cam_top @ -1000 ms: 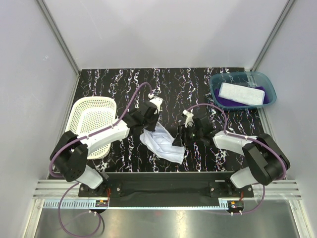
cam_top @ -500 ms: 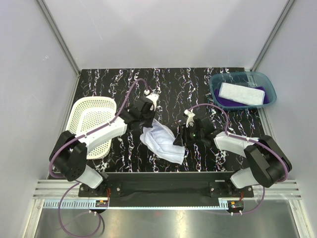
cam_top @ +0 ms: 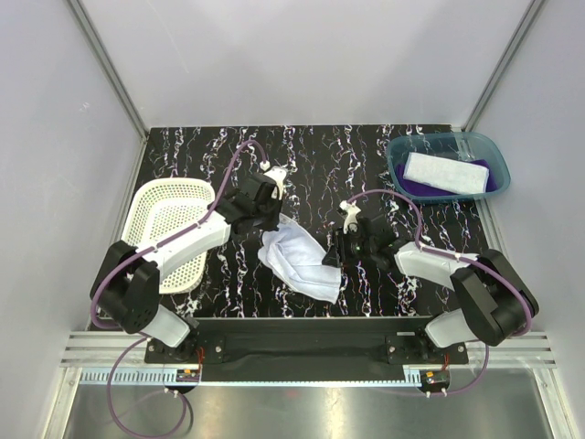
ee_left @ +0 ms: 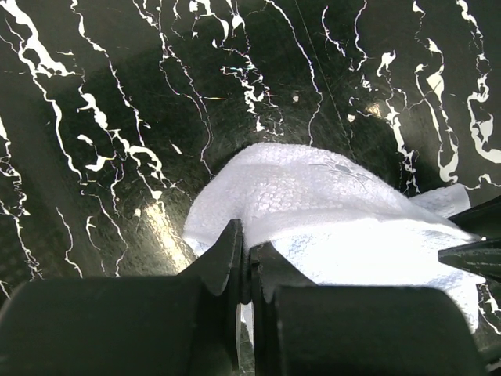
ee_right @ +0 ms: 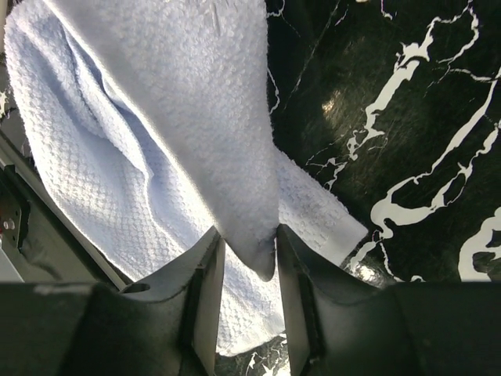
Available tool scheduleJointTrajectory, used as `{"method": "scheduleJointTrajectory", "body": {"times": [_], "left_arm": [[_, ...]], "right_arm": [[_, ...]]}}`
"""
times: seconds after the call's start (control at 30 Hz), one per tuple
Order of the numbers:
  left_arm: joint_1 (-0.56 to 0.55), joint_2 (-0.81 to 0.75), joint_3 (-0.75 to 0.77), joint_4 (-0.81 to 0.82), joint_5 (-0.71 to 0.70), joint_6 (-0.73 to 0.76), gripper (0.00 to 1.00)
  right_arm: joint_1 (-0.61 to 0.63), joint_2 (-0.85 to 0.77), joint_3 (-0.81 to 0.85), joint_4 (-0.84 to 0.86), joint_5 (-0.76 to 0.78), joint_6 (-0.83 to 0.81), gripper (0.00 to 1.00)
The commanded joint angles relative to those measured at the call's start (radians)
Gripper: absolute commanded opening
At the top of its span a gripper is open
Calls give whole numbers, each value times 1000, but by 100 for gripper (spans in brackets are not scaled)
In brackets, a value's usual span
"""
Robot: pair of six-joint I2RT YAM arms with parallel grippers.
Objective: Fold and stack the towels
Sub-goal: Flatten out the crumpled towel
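While left fingers pinch light blue towel point(cam_top: 297, 256), right fingers close in on it, middle sags

Both arms bend toward centre frame, left gripper point(ee_left: 244, 252) clamped on the towel point(cam_top: 300, 258), right gripper still closing on it.

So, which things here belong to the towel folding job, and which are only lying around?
Belonging to the job: light blue towel, gripped by the left gripper; pale white towel, lying on the purple towel.
Only lying around: white basket; teal bin, which holds those two towels.
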Motion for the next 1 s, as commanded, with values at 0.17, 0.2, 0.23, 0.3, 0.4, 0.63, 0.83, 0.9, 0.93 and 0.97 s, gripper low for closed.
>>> {"method": "scheduleJointTrajectory", "body": {"times": [0.17,0.2,0.23,0.3,0.4,0.63,0.83,0.9,0.93,0.97], "left_arm": [[12,-9,49,16,29,-12,0],[13,-13,50,16,32,-12,0],[13,-9,53,14,34,-12,0],[16,-8,56,14,38,-13,0],[16,-6,58,13,40,-12,0],[21,-19,76,-2,50,-10,0],[24,-81,313,-148,31,23,0],[26,-100,406,-229,0,46,0],[26,-112,520,-258,-5,59,0],[24,-115,571,-286,-5,78,0]], "right_arm": [[11,-24,52,7,47,-29,29],[11,-21,52,0,53,-27,29],[11,-21,57,-7,62,-29,29],[11,-11,57,-14,65,-27,32],[11,1,55,-14,61,-23,33],[11,-28,117,-112,134,-32,0],[9,-100,487,-497,497,-125,0],[11,-111,689,-603,591,-199,0],[11,-102,765,-638,619,-220,0],[9,-96,840,-705,637,-266,0]]}}
